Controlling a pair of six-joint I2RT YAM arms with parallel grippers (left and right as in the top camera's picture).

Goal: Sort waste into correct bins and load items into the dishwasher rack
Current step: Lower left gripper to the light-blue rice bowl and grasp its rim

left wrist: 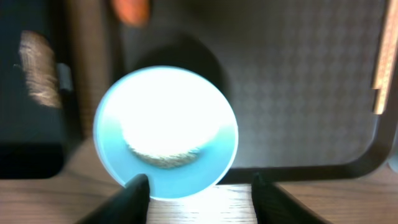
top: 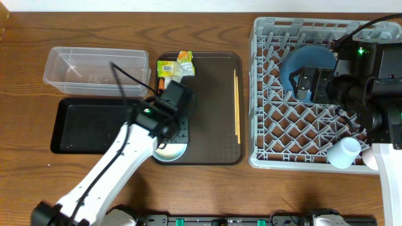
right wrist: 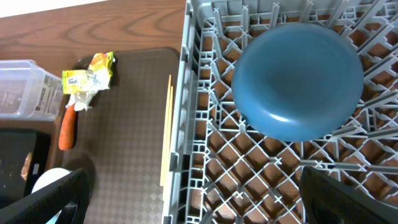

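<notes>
From overhead I have the left gripper (top: 168,139) low over the near-left corner of the serving tray (top: 213,125), the cup (top: 171,152) showing pale just under it; the black tray (top: 81,129) lies to its left, the tub (top: 94,66) beyond that, the wrapper (top: 179,64) and carrot (top: 161,85) ahead of it, the chopsticks (top: 237,107) off to its right; the right gripper (top: 304,86) hangs over the rack (top: 270,125), right beside the blue bowl (top: 311,59), with a white bowl (top: 344,152) back toward its arm's base. On the left wrist view the cup sits just ahead of the fingers (left wrist: 135,193), rice (left wrist: 165,155) heaped inside; the jaws stand part-way apart, one finger at the rim, the other clear of it, so I read them as still closing, with nothing held yet; the brown lump (left wrist: 38,78) is off to the left in the black tray. On the right wrist view the jaws are spread wide and empty, the blue bowl upside down in the rack just ahead. My worries: one finger meeting the cup first could shove or tip it over the tray's lip, scattering rice on the table (top: 251,188); glare hides the cup's wall, so I cannot judge how deep the fingers sit, and a shallow pinch could slip on the lift; the rice wants tipping into a bin before the cup goes near the rack.
</notes>
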